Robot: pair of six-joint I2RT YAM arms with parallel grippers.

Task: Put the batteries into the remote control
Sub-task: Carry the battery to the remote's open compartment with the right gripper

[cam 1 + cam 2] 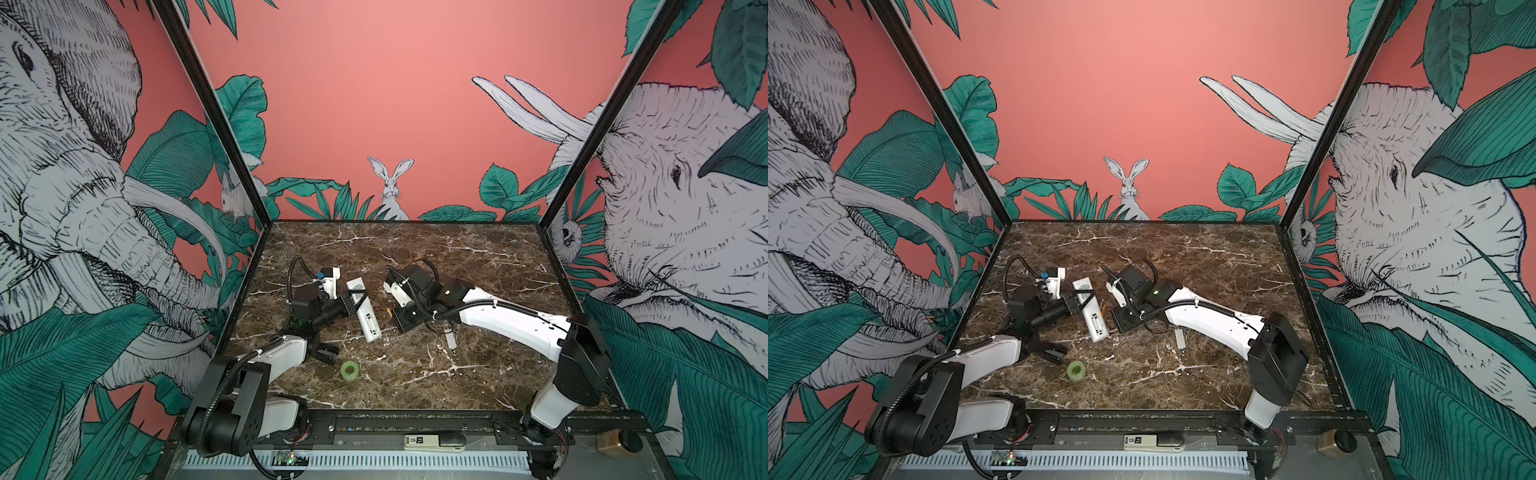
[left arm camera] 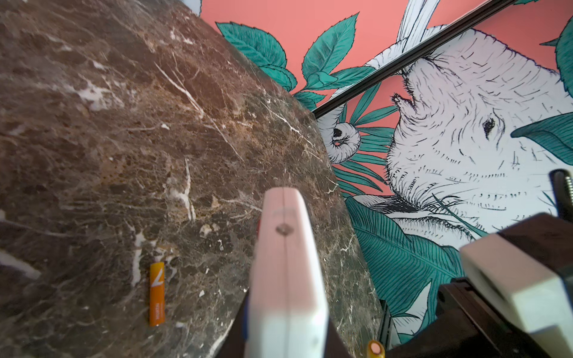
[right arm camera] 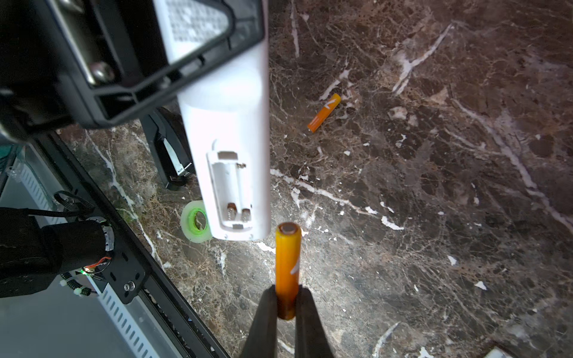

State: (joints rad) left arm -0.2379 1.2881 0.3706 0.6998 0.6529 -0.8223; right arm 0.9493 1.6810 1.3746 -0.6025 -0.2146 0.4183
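Left end effector (image 1: 358, 300) grips the remote control (image 3: 229, 108), its battery bay (image 3: 231, 186) uncovered; right end effector (image 3: 286, 297) pinches one battery (image 3: 287, 257); a second battery (image 3: 324, 113) lies on the surface (image 3: 434, 186).

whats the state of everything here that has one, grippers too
left gripper: shut on remote control
right gripper: shut on held battery
remote control: back facing up
battery bay: cover off, empty
held battery: pinched at one end, outside the bay
second battery: loose, lying on table
cover piece: detached, lying on table
tape roll: lying flat
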